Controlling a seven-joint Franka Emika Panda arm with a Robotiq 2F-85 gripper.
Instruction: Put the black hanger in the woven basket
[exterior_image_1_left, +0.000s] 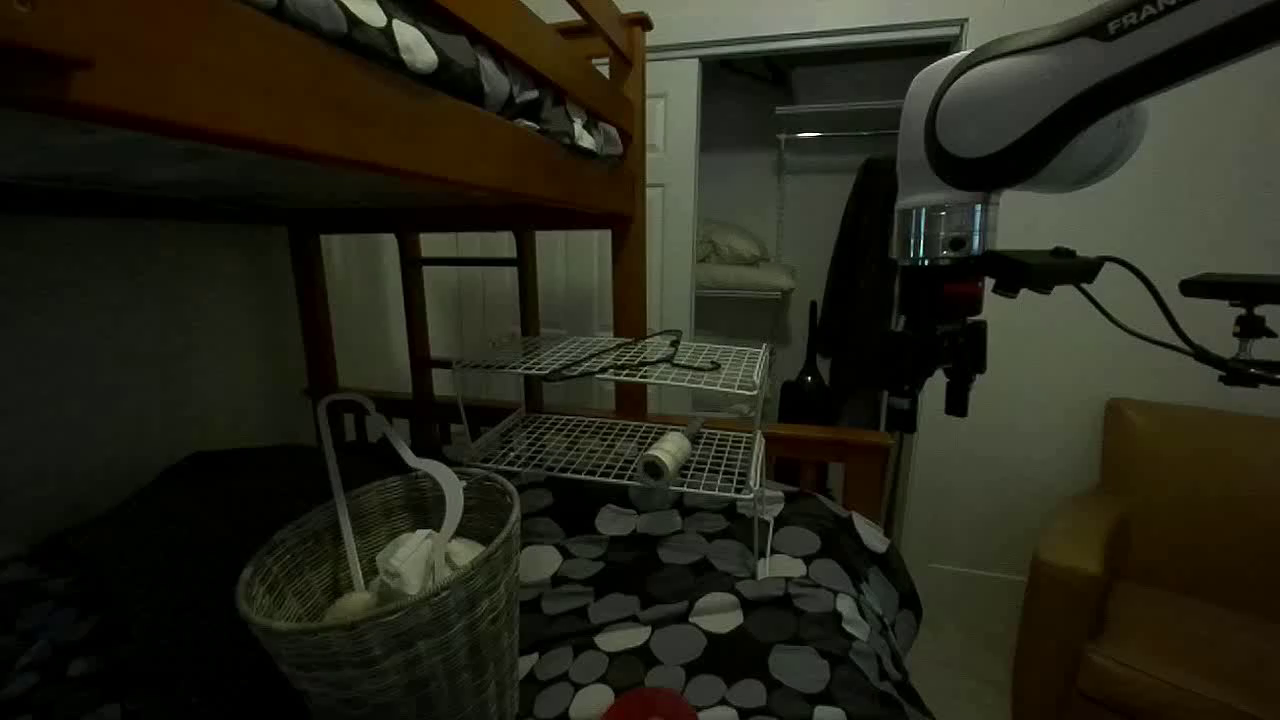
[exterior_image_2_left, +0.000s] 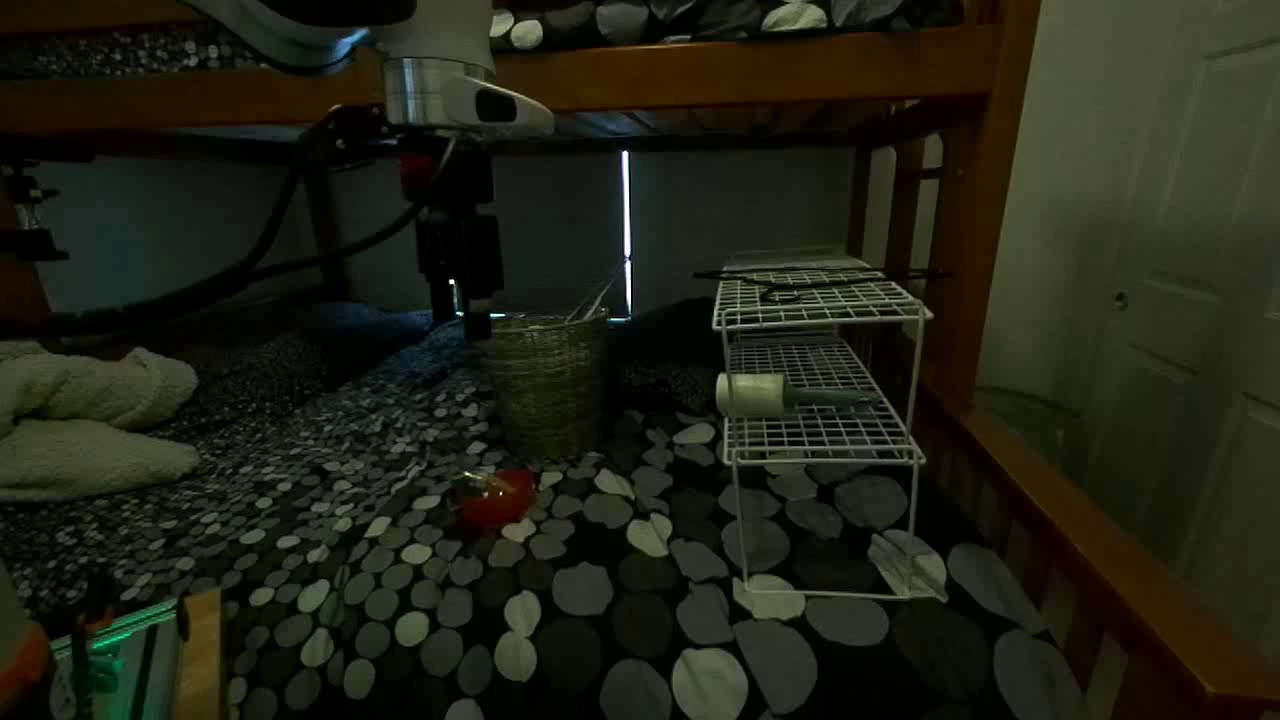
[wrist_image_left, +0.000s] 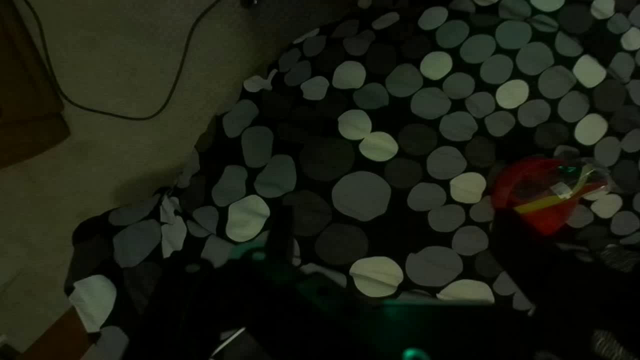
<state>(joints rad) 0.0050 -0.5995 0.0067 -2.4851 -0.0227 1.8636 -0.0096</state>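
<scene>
In an ext. view the base of the woven basket (exterior_image_1_left: 420, 650) was cut off by the btm edge, as was pt. of a red item (exterior_image_1_left: 650, 705); lower ends of a white hanger (exterior_image_1_left: 341, 490) were hidden inside the basket, pale stuff (exterior_image_1_left: 408, 562) by them too dim to ID. Armchair (exterior_image_1_left: 1170, 560) ran off the R edge. In an ext. view the outline of the black hanger (exterior_image_2_left: 830, 272) was hard to read. In wrist view the gripper (wrist_image_left: 395, 217) was v. dark, detail lost, and hid pt. of the red item.

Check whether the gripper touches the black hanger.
Apart: an exterior view shows a wide gap between the gripper and the black hanger on the wire-grid rack.
</scene>
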